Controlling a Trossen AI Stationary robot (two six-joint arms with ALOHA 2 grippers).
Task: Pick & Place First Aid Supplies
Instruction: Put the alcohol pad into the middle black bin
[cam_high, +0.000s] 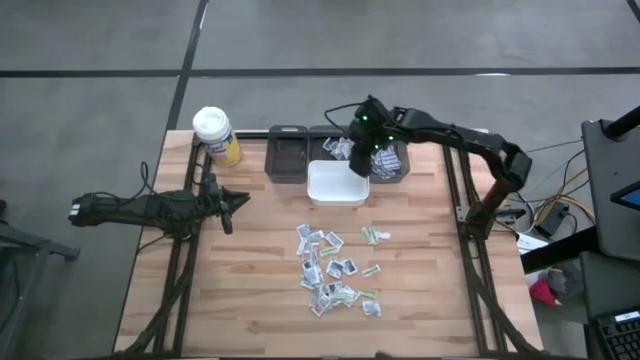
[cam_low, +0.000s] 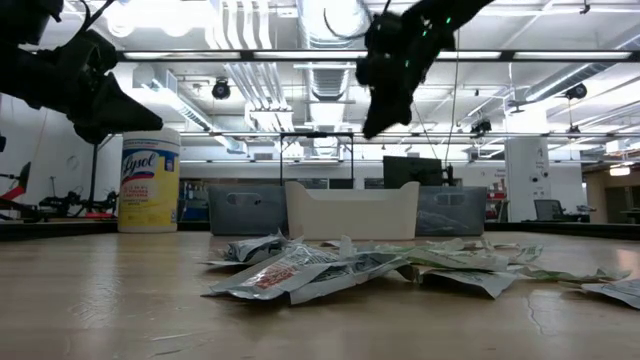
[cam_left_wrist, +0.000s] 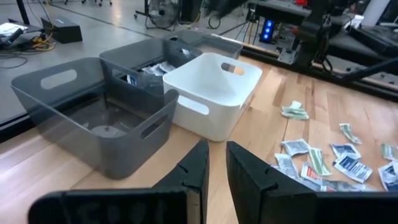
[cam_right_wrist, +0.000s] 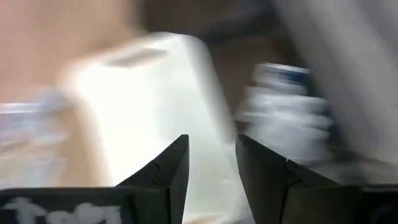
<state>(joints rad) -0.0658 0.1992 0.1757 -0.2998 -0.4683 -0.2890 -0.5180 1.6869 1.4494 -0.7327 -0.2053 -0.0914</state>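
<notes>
The first aid supplies (cam_high: 335, 270) are several small flat packets, white-grey with green, red or blue print, lying scattered on the wooden table's near middle (cam_low: 330, 268) (cam_left_wrist: 323, 163). More packets lie inside the dark bins at the far side (cam_high: 385, 160). My right gripper (cam_high: 360, 160) (cam_right_wrist: 211, 168) hangs open and empty, pointing down, above the white bin (cam_high: 336, 195) and the dark bins beside it (cam_low: 375, 125). My left gripper (cam_high: 232, 205) (cam_left_wrist: 216, 168) waits at the table's left, level, its fingers a narrow gap apart and holding nothing.
A white bin (cam_left_wrist: 211, 93) stands at the far middle, with three dark bins (cam_high: 288, 158) (cam_left_wrist: 93, 118) in a row behind and beside it. A white-lidded yellow bottle (cam_high: 215, 135) (cam_low: 148, 180) stands at the far left corner. Bare wood lies between my left gripper and the packets.
</notes>
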